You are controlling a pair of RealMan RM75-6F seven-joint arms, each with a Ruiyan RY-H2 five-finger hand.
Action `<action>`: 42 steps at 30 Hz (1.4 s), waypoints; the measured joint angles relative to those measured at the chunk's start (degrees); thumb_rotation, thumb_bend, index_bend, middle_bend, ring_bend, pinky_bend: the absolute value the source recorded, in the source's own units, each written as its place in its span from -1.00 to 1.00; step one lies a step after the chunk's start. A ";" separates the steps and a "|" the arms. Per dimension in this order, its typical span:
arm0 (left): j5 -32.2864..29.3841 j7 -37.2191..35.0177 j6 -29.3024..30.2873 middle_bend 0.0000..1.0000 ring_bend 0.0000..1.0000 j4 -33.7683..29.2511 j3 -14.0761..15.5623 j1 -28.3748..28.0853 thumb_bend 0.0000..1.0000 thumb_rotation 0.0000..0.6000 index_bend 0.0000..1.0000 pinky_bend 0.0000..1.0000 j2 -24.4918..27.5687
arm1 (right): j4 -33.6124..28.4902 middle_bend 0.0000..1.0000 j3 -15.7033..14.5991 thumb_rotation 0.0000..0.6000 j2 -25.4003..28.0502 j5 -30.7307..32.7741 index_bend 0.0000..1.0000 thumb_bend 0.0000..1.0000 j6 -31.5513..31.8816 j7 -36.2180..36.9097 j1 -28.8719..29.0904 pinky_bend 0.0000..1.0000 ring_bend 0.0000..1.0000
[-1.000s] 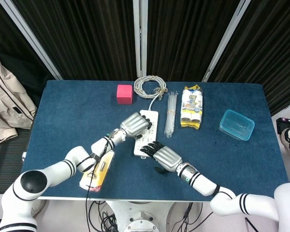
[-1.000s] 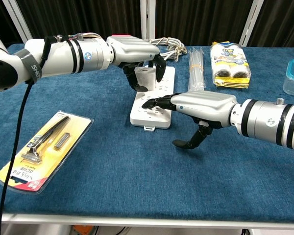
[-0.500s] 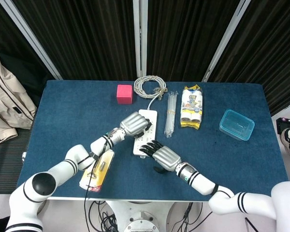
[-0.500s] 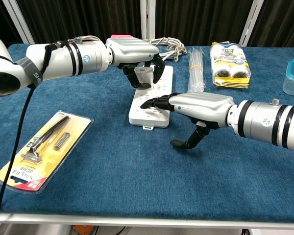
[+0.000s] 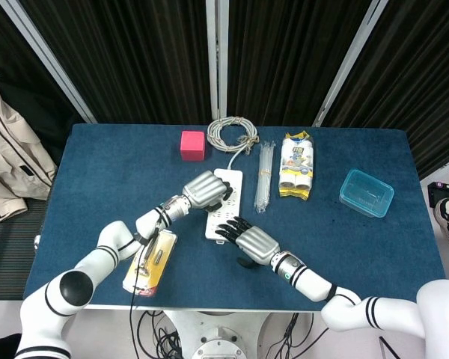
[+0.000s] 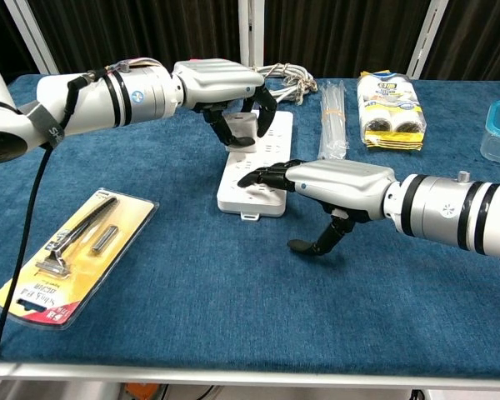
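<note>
A white power strip (image 5: 218, 222) (image 6: 243, 193) lies lengthwise in the middle of the blue table (image 5: 105, 179). My left hand (image 5: 204, 188) (image 6: 221, 82) hangs over its far half, fingers curled around a white plug (image 6: 244, 126) that sits on the strip. My right hand (image 5: 248, 241) (image 6: 337, 177) lies at the strip's near end. Its fingertips (image 6: 258, 176) rest on the strip's top and its thumb points down to the cloth. It holds nothing.
A packaged razor (image 5: 151, 262) (image 6: 71, 254) lies at the front left. At the back are a pink cube (image 5: 192, 144), a coiled grey cable (image 5: 232, 134), a sleeve of clear straws (image 5: 264, 185) and a yellow-wrapped pack (image 5: 297, 166). A blue lidded box (image 5: 367, 192) sits right.
Both hands and the power strip have shifted slightly to the left. My left hand keeps its grip on the plug and my right fingertips stay on the strip.
</note>
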 measured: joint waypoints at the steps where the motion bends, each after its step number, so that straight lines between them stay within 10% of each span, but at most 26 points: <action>1: 0.01 -0.24 0.32 0.56 0.50 0.27 0.08 0.07 -0.02 1.00 0.28 0.86 -0.02 | 0.00 -0.83 -0.03 1.00 -0.01 0.06 -1.00 -0.35 0.04 -0.01 0.01 -1.00 -1.00; 42: -1.43 8.10 9.82 0.63 0.57 -6.07 0.15 4.09 0.01 1.00 0.35 0.90 7.02 | -1.52 -0.83 -0.18 1.00 0.27 -0.20 -1.00 -0.35 2.67 -0.18 0.00 -1.00 -1.00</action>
